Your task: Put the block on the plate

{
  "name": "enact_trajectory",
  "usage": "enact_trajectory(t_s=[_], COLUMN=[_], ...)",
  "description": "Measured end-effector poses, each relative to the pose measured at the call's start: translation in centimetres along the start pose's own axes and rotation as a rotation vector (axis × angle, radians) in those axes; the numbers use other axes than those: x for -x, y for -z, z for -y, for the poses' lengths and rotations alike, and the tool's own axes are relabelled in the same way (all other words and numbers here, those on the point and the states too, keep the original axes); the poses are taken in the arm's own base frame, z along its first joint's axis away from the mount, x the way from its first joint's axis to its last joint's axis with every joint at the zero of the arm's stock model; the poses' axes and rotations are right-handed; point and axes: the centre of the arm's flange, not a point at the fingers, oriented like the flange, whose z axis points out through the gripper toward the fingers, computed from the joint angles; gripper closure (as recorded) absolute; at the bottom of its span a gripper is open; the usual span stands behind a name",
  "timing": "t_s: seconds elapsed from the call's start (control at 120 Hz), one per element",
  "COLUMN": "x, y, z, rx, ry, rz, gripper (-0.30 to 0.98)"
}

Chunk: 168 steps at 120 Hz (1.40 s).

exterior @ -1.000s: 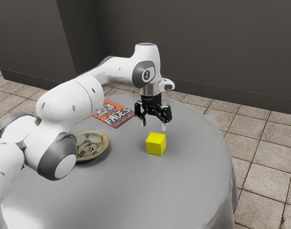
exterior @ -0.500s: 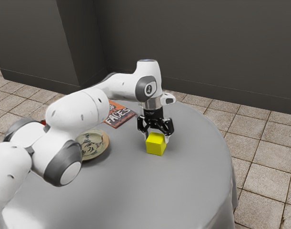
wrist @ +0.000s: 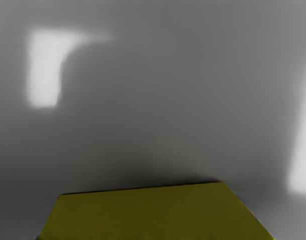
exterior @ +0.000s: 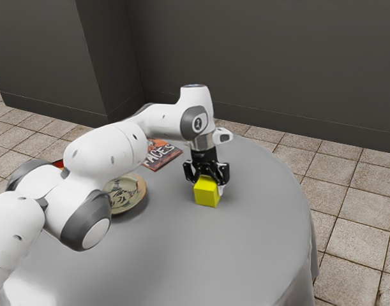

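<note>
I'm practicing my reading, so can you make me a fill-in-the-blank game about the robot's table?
The block at the claw is colored ____.
The cloth on the table is colored ____.
The big word in white letters on the book is ____.
The task says that the block should go on the ____.

Missing words: yellow; gray; FACES; plate.

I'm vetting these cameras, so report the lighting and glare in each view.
Wrist view: two blurry white glare patches on the grey tablecloth, the block a dim olive; exterior view: the block bright yellow, pale glare on the tablecloth toward the lower left corner.
</note>
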Motion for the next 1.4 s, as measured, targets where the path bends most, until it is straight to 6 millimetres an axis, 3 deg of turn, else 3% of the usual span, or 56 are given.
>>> enact_trajectory(t_s=[0.25,0.433,0.633,0.75,1.167,1.4], x=[0.6,1.9,5.1,7.0,9.8,12.4], y=[3.2,6.7,12.6,15.0,17.4,16.1], z=[0.8,1.5,2.7,3.6,14.4,20.0], rx=[0.006,0.028,0.044,0.041,0.002,-0.005], ry=[0.018,0.038,0.055,0.054,0.164,0.242], rz=[-0.022,-0.036,-0.059,-0.062,-0.069,-0.033], gripper=[0.22,0.27,0.28,0.28,0.27,0.27])
